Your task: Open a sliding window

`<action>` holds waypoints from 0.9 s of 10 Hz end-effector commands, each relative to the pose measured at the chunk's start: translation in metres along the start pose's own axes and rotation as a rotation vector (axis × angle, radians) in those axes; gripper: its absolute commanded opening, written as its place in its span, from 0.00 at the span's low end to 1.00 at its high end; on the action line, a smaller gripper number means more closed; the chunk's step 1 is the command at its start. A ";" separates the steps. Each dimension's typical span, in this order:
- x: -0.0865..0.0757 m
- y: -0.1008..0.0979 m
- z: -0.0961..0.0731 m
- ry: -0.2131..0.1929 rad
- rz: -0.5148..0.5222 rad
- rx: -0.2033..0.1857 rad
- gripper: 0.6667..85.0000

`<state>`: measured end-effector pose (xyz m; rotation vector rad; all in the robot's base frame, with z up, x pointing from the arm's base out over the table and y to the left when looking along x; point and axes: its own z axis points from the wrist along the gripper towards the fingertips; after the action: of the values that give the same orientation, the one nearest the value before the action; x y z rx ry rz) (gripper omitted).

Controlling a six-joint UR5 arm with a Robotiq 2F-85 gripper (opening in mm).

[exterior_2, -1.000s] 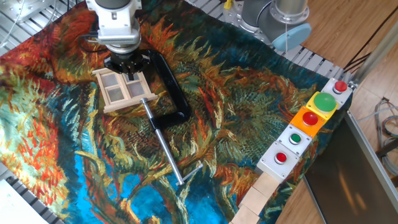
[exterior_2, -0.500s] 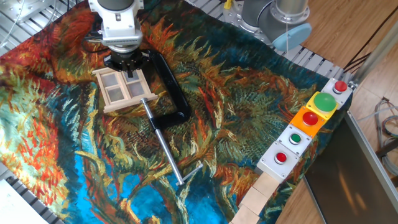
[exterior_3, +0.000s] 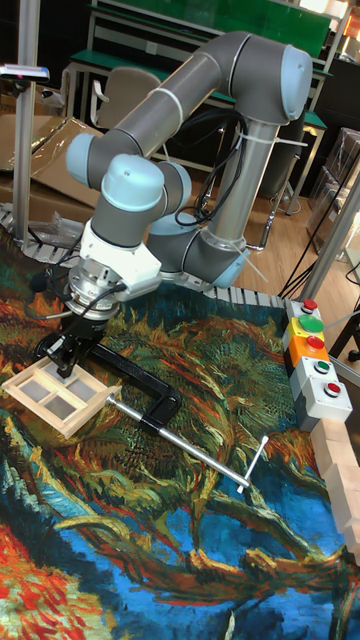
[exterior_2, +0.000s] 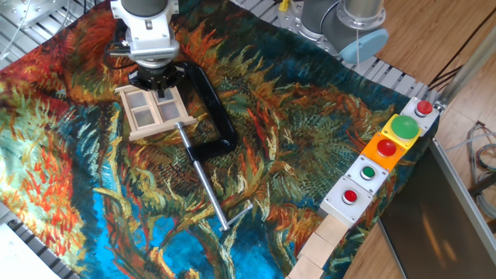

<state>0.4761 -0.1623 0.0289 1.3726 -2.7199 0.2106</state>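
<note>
- The pincer (exterior_2: 157,87), a black two-finger unit on a white-and-grey wrist, points straight down over the far edge of the small light-wood sliding window (exterior_2: 155,112).
- Pincer state: the fingers (exterior_3: 68,362) stand close together at the window's far frame bar. The pictures do not show whether they clamp the bar or only touch it, and the gap between them cannot be read.
- The sliding window, a square frame with four translucent panes divided by wooden bars, lies flat directly below and on the near side of the pincer. Its far edge is at the fingertips.
- A black C-clamp (exterior_2: 213,108) lies flat just beside the pincer, on the side toward the button boxes. Its curved body starts next to the fingers and runs along the window's edge.
- The clamp's metal screw rod (exterior_2: 205,186), with a short crossbar at its end, extends away from the pincer, past the window's near corner.
- All items rest on a multicoloured painted cloth (exterior_2: 294,147) in orange, teal and blue, which covers the table under the pincer.
- Well apart from the pincer, at the cloth's edge, stands a row of button boxes (exterior_2: 385,153): grey boxes with red and green buttons, and a yellow-orange box with a large green button.
- Light wooden blocks (exterior_2: 322,244) sit at the near end of that row.
</note>
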 end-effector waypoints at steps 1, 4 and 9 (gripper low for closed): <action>-0.003 0.002 0.001 -0.003 -0.008 0.001 0.45; 0.002 0.003 0.003 0.002 -0.017 0.007 0.46; 0.002 0.006 0.004 0.003 -0.013 0.017 0.46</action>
<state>0.4703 -0.1624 0.0245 1.3994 -2.6978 0.2377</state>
